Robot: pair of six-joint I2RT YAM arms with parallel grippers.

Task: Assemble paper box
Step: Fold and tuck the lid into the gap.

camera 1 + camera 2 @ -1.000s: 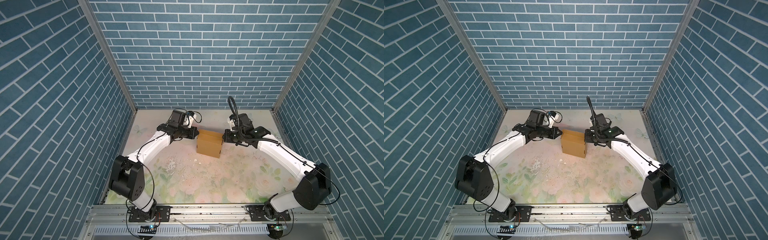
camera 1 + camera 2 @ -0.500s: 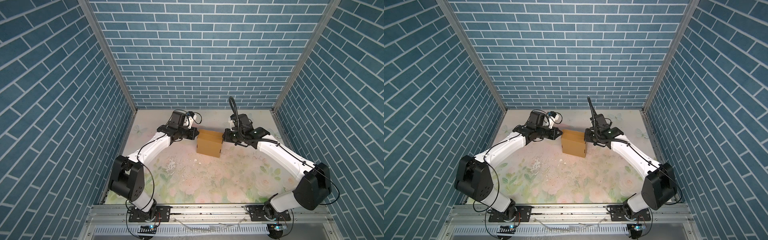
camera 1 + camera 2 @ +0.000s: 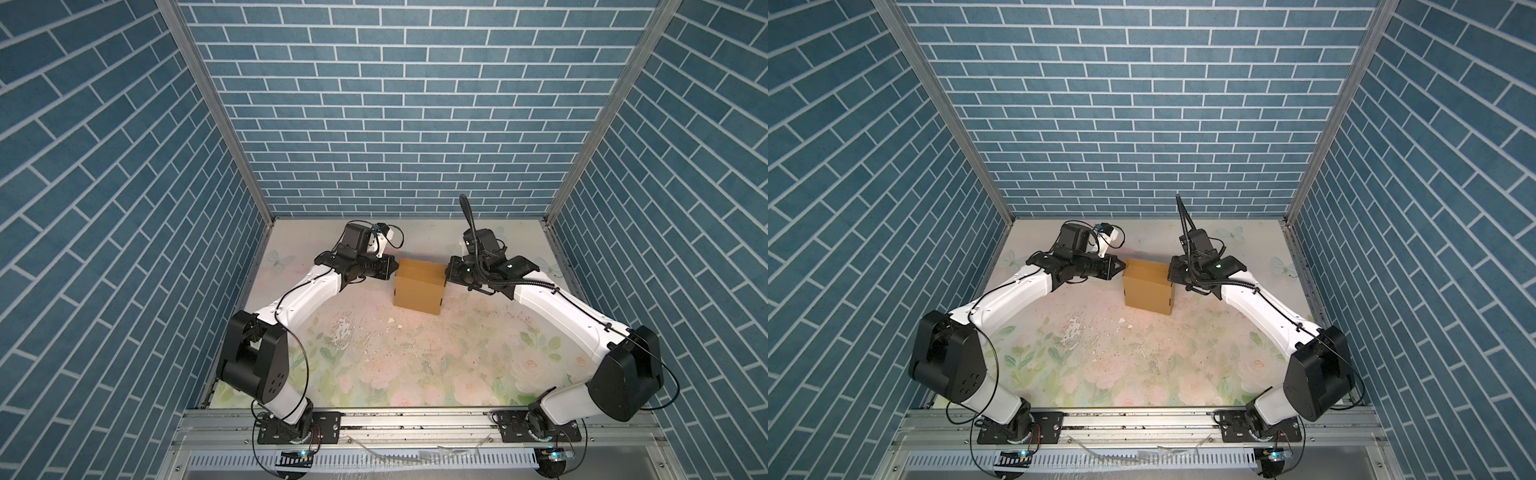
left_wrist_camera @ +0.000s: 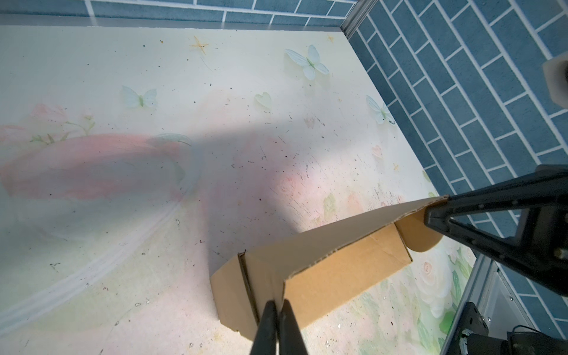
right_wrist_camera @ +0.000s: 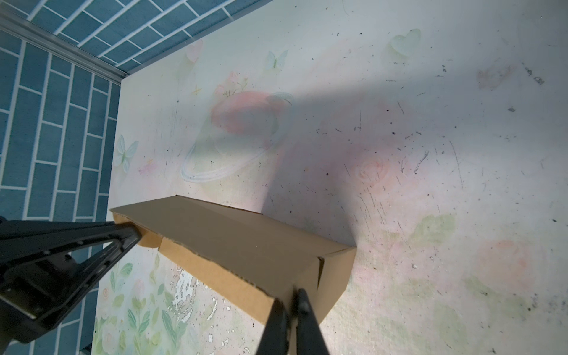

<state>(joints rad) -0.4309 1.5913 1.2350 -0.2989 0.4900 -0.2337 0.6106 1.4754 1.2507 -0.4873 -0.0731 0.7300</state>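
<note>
Both top corners of paper box (image 3: 417, 293) pinched: left pincer (image 3: 393, 270) clamps one, right pincer (image 3: 448, 273) other. Box stands rear-centre on desk (image 3: 374, 357). Lid-folding step, seemingly; next likely needs synchronized tuck.

My tabletop (image 3: 478, 332): pale floral-printed sheet, scuffed and speckled.
On it: tan cardboard paper box (image 3: 417, 293), small white flecks (image 3: 391, 320).

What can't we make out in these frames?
- Box inside: in both top views, covered by its own folded panels.
- Box's far side: top views, behind the box itself.
- Left gripper: left wrist view, only finger ends show; the frame edge cuts the rest.
- Right gripper: right wrist view, likewise cut by the frame edge.
- White flecks: top view, too small to identify.
</note>
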